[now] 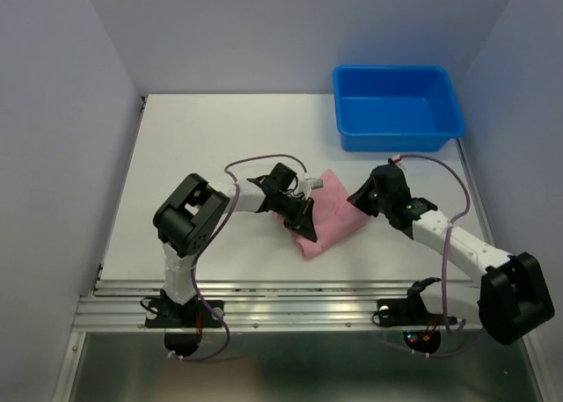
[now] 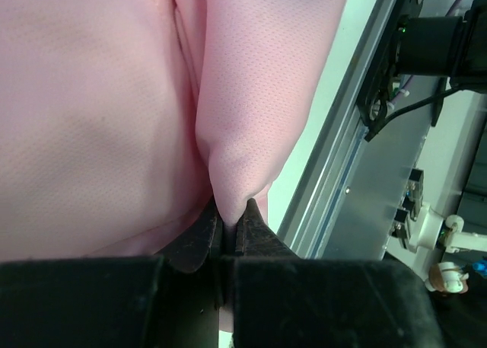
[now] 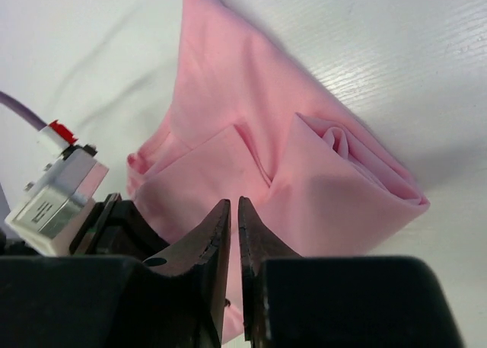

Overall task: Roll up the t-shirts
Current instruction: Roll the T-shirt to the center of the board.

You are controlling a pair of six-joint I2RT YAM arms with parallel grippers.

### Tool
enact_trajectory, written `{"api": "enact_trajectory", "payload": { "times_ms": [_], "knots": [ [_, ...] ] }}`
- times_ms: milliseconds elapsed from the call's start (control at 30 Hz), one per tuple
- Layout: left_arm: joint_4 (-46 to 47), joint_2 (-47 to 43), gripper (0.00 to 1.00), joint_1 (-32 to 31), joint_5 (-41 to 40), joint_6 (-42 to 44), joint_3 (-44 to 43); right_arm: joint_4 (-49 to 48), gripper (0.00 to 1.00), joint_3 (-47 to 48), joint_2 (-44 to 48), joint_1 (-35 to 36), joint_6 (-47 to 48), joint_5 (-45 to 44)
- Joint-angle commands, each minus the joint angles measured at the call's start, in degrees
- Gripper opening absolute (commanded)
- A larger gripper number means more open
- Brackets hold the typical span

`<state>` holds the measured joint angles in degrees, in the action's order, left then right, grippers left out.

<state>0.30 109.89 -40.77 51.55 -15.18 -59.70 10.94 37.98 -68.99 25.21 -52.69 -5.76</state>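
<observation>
The light pink t-shirt (image 1: pixel 327 215) lies folded into a thick bundle in the middle of the white table. My left gripper (image 1: pixel 302 226) is at its left edge. In the left wrist view this gripper (image 2: pixel 230 211) is shut on a raised fold of the t-shirt (image 2: pixel 251 97). My right gripper (image 1: pixel 358 197) is at the bundle's right end. In the right wrist view its jaws (image 3: pixel 233 205) stand a narrow slit apart just above the t-shirt (image 3: pixel 327 188), and no fabric shows between them. A rolled end of the cloth shows at the right.
A blue plastic bin (image 1: pixel 400 141) stands at the back right of the table. The metal rail (image 1: pixel 290 305) runs along the near edge. The left wrist's camera block (image 3: pixel 55 189) sits close beside the right gripper.
</observation>
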Motion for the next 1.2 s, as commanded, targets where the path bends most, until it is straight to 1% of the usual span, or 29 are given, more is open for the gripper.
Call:
{"api": "enact_trajectory", "payload": {
  "times_ms": [0, 133, 233, 333, 467, 700, 833, 900, 967, 1000, 1067, 1167],
  "knots": [
    [1.9, 0.7, 0.0, 1.1, -0.5, -1.5, 1.9, 5.3, 0.14, -0.4, 3.7, 0.9, 0.0, -1.7],
    [2.7, 0.9, 0.0, 1.4, -0.6, -2.4, 2.5, 7.0, 0.08, -3.8, 8.3, 3.6, -2.6, -2.8],
    [3.1, 1.7, 0.0, 1.6, -0.3, -2.7, 2.4, 7.5, 0.06, -5.2, 9.5, 4.1, -3.3, -2.8],
    [3.6, 2.1, 0.0, 1.6, -0.3, -3.2, 2.6, 6.5, 0.06, -5.9, 9.1, 4.8, -3.5, -2.3],
    [3.7, 2.4, 0.0, 1.7, -0.2, -3.3, 2.5, 3.7, 0.05, -5.4, 5.5, 6.2, -3.2, -1.9],
    [3.9, 2.2, 0.0, 1.8, -0.2, -3.3, 2.9, -2.8, 0.05, -4.8, -3.2, 6.2, -3.7, -4.0],
    [3.4, 1.2, 0.0, 1.8, -0.2, -2.9, 2.9, -3.4, 0.05, -4.5, -8.1, 6.2, -4.7, -5.6],
    [1.5, 0.1, 0.0, 1.8, -1.1, -2.1, 2.8, -3.5, 0.05, -4.8, -9.8, 6.2, -5.0, -5.5],
    [0.0, -1.0, 0.12, 1.8, -1.8, -0.7, 2.3, -3.3, 0.05, -5.1, -10.8, 6.2, -5.1, -5.6],
    [-2.5, -2.4, 0.27, 1.8, -3.2, -0.2, 2.1, -3.1, 0.05, -5.1, -11.2, 6.2, -5.1, -5.6],
    [-5.9, -5.5, 0.34, 1.8, -5.9, 1.6, 1.3, -2.5, 0.05, -5.0, -12.0, 6.2, -5.1, -5.8],
    [-9.3, -8.7, 0.36, 1.8, -9.4, 3.3, -0.4, -1.6, 0.05, -4.8, -12.7, 6.2, -4.9, -5.8]
  ]
}}
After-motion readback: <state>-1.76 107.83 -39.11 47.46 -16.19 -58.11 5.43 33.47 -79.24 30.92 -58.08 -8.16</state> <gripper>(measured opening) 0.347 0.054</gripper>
